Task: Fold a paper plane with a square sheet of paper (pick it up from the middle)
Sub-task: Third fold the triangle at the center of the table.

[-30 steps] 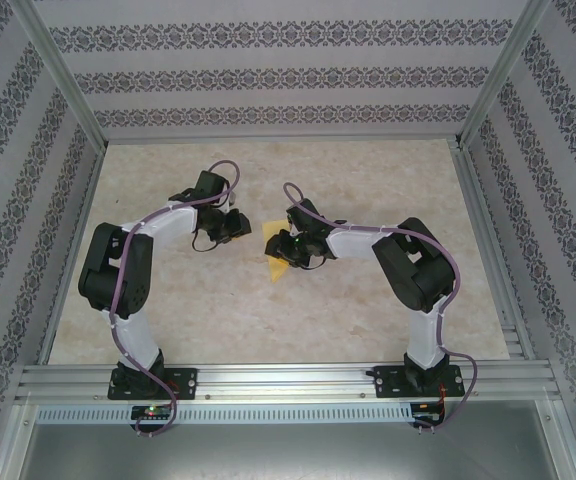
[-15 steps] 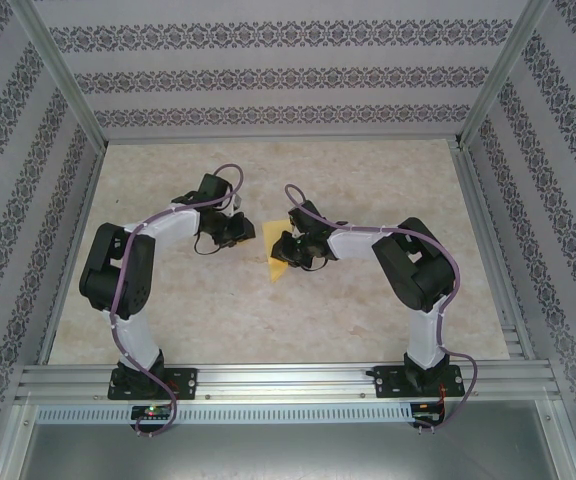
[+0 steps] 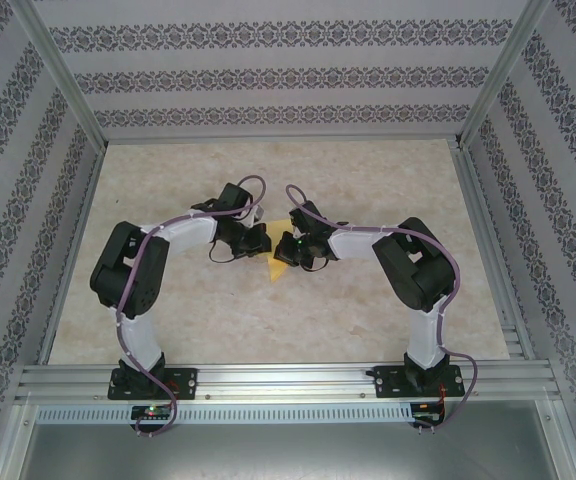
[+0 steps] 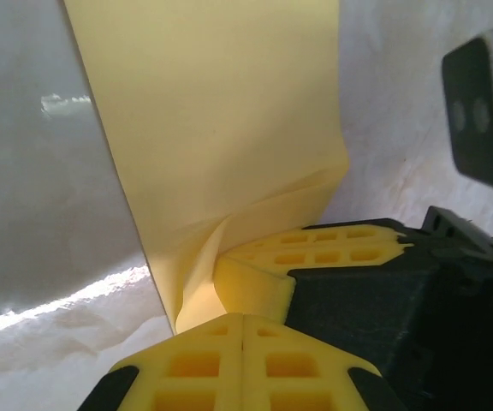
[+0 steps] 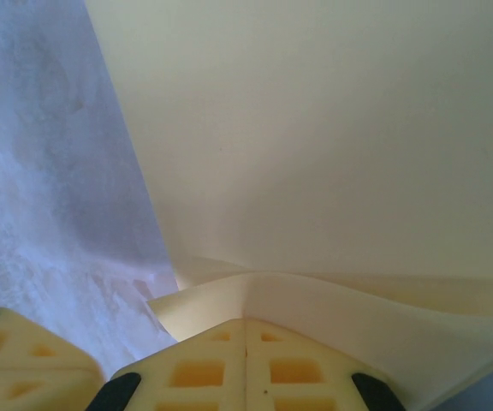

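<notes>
Thin, matte yellow paper (image 3: 279,265) at centre of marbled table (image 3: 168,300), long axis 1–7 o'clock, point toward 7. Left gripper (image 4: 242,318) at 9, right gripper (image 5: 245,325) at 3, only the right pinching a puckered edge.

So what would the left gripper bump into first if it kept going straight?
The left gripper would meet the yellow paper, which stretches straight ahead of it; behind that, probably the table.

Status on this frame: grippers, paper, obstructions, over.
Both shut: left gripper empty, right gripper on paper. Paper wrinkled at the pinch, grippers close together. Nothing in the way.
</notes>
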